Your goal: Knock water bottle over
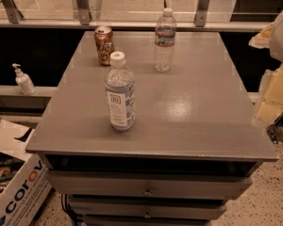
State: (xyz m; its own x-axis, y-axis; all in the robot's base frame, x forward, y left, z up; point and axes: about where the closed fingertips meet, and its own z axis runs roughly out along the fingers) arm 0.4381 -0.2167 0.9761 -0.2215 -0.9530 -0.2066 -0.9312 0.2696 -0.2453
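Observation:
The water bottle is slim, clear and ribbed, with a small white cap and a narrow white-red label band. It stands upright at the far middle of the grey table top. My gripper shows as a pale white and yellow shape at the right edge of the view, beyond the table's right side. It is well to the right of the water bottle, nearer to me than it, and apart from it.
A wider smooth bottle with a white-blue label stands front left of centre. An orange-brown can stands at the far left. The table has drawers below. A pump bottle and a cardboard box are at the left.

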